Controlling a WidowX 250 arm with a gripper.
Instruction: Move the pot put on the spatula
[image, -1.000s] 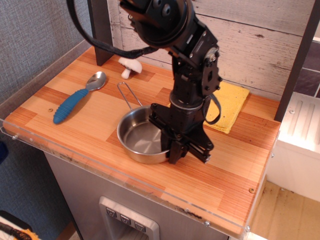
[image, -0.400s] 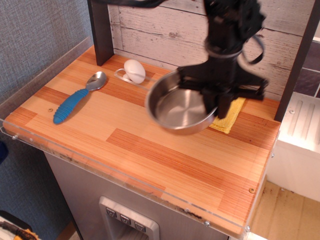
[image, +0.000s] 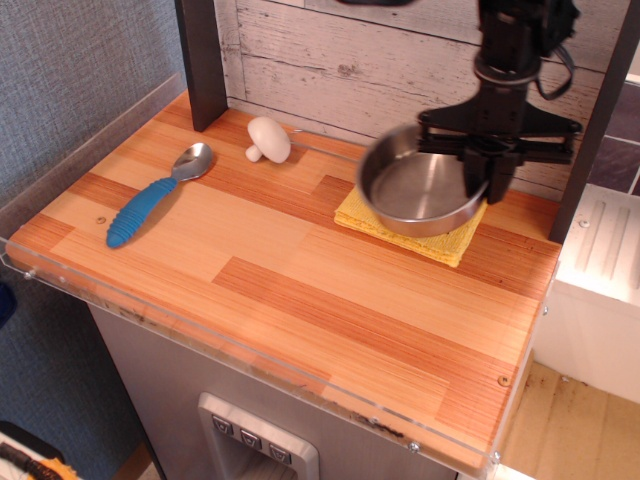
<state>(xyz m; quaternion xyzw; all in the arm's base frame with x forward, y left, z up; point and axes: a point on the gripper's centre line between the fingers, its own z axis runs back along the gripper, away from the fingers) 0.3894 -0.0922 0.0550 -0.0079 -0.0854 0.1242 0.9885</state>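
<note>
The pot (image: 415, 190), a shiny shallow steel pan, hangs in the air over the yellow cloth (image: 372, 217) at the back right. My gripper (image: 488, 172) is shut on the pot's right rim and holds it tilted, above the table. Its thin wire handle points left toward the mushroom and looks blurred. The spatula (image: 150, 197), a spoon-like tool with a blue ribbed handle and metal head, lies at the left of the table, far from the pot.
A white mushroom (image: 268, 139) stands at the back, near the wooden wall. A dark post (image: 203, 60) rises at the back left. A clear low rim (image: 90, 150) runs along the left and front table edges.
My gripper took the pot off the table's middle, lifted it and carried it right and back, over the yellow cloth. The mushroom has shifted a little.
</note>
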